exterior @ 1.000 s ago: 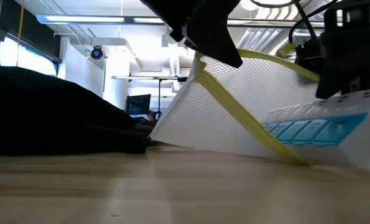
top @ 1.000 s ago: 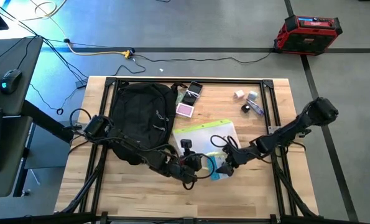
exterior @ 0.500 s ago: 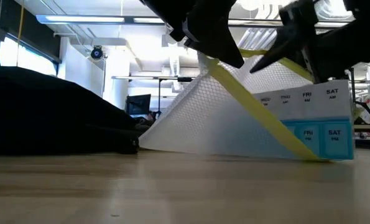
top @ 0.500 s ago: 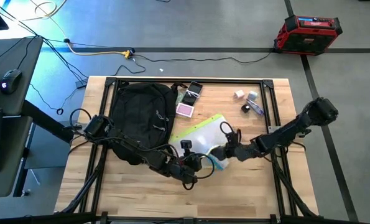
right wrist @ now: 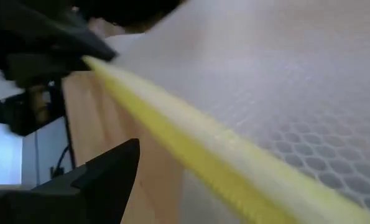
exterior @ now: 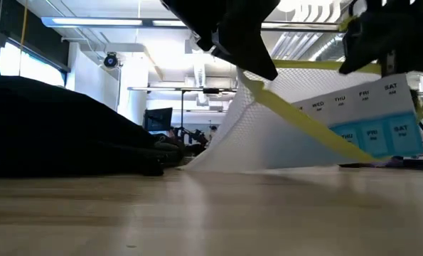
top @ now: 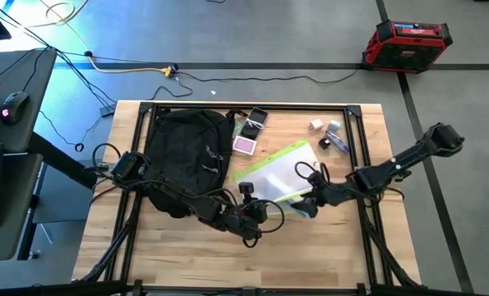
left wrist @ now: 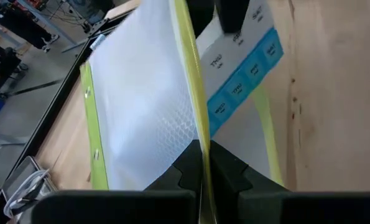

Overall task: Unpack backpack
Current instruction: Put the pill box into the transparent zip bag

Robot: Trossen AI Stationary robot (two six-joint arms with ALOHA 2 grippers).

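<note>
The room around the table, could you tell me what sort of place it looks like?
Probably a robotics lab or workshop: cables trail over a bare floor, a desk with a computer mouse stands beside the table, and exposed ceiling ducts run overhead.

My backpack (top: pixel 191 160) lies flat on the left part of the wooden table, a large rounded black fabric bag with its length running from the far edge toward the near one. From table height it (exterior: pixel 62 128) shows as a low dark mound on the left, slumped and resting on the boards.
</note>
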